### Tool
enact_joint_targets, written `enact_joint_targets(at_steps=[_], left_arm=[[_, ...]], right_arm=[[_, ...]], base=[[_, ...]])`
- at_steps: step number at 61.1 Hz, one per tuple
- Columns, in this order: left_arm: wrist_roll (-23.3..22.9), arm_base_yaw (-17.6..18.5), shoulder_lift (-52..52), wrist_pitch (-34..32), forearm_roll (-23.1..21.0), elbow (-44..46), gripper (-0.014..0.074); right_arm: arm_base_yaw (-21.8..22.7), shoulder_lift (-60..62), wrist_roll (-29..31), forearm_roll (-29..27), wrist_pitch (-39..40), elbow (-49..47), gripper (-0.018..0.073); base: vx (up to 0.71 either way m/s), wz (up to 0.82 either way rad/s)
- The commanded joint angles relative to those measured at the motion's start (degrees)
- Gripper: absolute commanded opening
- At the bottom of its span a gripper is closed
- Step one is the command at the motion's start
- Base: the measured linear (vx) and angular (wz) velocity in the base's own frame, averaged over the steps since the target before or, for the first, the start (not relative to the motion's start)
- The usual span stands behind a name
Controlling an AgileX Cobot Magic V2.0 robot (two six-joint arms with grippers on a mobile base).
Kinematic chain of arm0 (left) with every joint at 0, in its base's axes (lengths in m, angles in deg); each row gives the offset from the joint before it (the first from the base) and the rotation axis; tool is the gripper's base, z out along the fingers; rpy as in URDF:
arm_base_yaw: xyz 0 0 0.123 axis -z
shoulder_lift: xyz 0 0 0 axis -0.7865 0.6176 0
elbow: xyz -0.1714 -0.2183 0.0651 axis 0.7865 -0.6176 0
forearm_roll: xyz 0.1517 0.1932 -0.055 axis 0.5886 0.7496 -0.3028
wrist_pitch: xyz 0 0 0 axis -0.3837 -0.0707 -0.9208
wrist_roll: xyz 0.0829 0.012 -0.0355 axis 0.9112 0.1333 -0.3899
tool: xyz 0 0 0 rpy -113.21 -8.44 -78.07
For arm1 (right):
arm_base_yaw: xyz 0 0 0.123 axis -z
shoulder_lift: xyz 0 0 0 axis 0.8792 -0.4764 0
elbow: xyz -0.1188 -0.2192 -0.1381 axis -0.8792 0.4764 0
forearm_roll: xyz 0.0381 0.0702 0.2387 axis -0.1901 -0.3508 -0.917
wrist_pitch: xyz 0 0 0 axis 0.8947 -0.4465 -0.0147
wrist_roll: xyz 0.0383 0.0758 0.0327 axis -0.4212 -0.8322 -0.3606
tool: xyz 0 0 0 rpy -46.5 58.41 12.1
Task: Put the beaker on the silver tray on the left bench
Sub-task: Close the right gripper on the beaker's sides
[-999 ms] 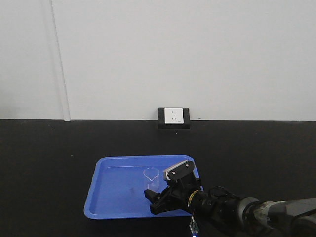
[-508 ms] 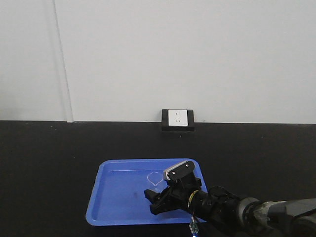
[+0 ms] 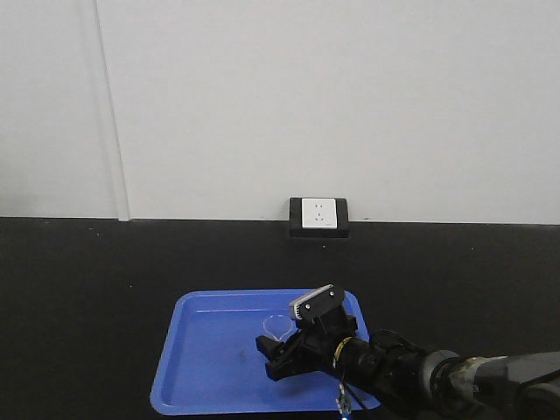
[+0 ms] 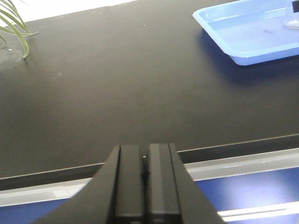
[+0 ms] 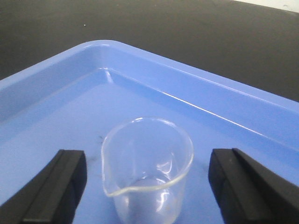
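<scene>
The small clear glass beaker (image 3: pixel 278 328) stands upright in a blue plastic tray (image 3: pixel 201 372) on a black countertop (image 3: pixel 87 289). My right gripper (image 3: pixel 269 357) is open over the tray. In the right wrist view the beaker (image 5: pixel 147 163) sits between the two black fingers (image 5: pixel 56 186), with a gap on each side and its spout towards the camera. My left gripper (image 4: pixel 145 163) is shut and empty at the countertop's front edge, far left of the blue tray (image 4: pixel 243 32). The beaker's edge shows at the top right of the left wrist view (image 4: pixel 293 16). The silver tray is out of view.
A white wall with a black-framed power socket (image 3: pixel 319 214) stands behind the countertop. Green plant leaves (image 4: pixel 14 23) lie at the far left. The bench's white front rail (image 4: pixel 243 164) and blue cabinet front (image 4: pixel 261 196) show below my left gripper.
The right gripper has moved forward over the blue tray, so the beaker now sits between its open fingers. The front view has shifted slightly, with the socket now lower and further right.
</scene>
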Motion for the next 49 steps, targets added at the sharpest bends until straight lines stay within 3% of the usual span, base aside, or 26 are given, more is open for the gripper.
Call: enact_joint_targets(at_steps=[1, 49], left_arm=[[-0.11, 0.21, -0.45, -4.74, -0.17, -1.14, 0.0001], [-0.11, 0.21, -0.45, -4.74, -0.17, -1.14, 0.0001]], right_arm=[[0.06, 3.44, -0.03, -0.79, 3.93, -1.74, 0.0579], [0.06, 3.45, -0.03, -0.86, 3.99, -1.74, 0.0579]], base=[[0.02, 0.00], [0.00, 0.00]])
